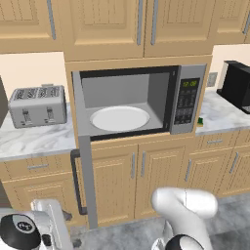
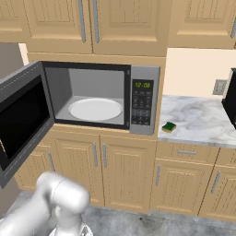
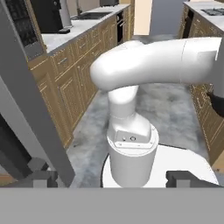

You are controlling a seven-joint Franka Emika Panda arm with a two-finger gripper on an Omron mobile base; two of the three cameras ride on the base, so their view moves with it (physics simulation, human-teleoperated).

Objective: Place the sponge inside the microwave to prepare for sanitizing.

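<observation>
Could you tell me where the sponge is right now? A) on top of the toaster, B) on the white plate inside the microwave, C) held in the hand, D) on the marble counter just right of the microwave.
D: the sponge lies on the counter beside the microwave, whose plate is bare.

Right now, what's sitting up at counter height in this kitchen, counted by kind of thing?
Microwave, door open: 1
Plate inside the microwave: 1
Sponge on the counter, right of the microwave: 1
Toaster: 1
Coffee machine: 1
Total: 5
</observation>
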